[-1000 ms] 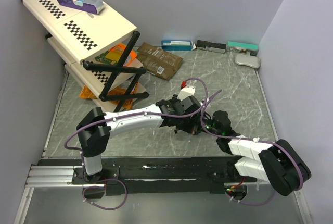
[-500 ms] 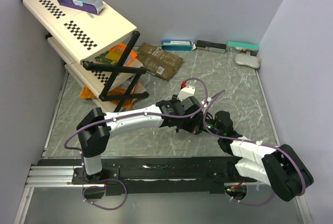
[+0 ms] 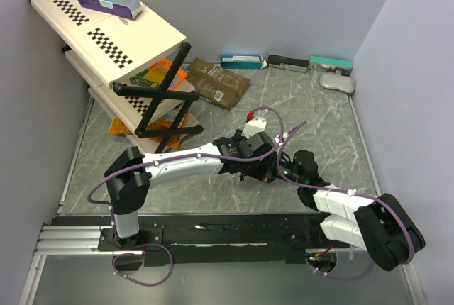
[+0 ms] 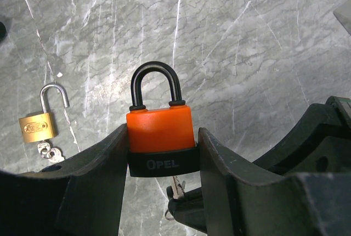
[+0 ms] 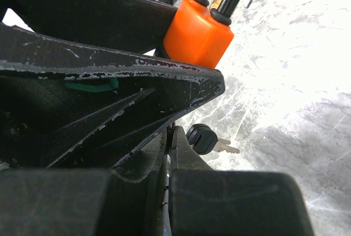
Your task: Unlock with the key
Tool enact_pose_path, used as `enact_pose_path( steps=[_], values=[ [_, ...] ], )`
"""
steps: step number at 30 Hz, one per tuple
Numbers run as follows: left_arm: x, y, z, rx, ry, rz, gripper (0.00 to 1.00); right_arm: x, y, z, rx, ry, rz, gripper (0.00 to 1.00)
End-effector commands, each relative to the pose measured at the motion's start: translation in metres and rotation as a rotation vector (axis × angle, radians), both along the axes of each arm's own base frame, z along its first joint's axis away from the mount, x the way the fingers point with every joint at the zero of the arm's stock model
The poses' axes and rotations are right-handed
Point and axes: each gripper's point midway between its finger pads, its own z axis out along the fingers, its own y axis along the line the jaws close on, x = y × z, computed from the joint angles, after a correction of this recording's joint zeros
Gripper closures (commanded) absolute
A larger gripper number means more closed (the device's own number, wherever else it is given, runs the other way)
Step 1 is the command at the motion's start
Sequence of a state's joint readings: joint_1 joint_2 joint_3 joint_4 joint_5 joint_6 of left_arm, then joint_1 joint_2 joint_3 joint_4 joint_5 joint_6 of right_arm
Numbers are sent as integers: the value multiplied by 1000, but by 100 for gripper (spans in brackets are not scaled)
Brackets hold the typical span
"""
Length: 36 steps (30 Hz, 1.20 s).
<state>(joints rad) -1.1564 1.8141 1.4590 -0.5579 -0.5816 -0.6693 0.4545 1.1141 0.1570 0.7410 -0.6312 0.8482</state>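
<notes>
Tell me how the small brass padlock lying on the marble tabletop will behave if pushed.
The small brass padlock lies flat, so it would probably slide, not roll. Being metal, it is likely heavy for its size. Its open shackle may swing, and the keys at its base would likely drag along.

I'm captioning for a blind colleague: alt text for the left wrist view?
An orange padlock, black shackle shut, is clamped in the left hand. A key sits at its base; a brass padlock lies open on the marble table.
</notes>
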Motion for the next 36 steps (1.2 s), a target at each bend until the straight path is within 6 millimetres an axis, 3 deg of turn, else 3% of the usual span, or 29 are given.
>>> enact_pose_path(
  steps=[1,36],
  values=[
    [-13,-17,28,-101,-20,-30,99,14,3,28,55,-99,-7,100],
    [-33,-26,21,-126,11,-84,99,27,-8,45,91,-155,-34,100]
  ],
)
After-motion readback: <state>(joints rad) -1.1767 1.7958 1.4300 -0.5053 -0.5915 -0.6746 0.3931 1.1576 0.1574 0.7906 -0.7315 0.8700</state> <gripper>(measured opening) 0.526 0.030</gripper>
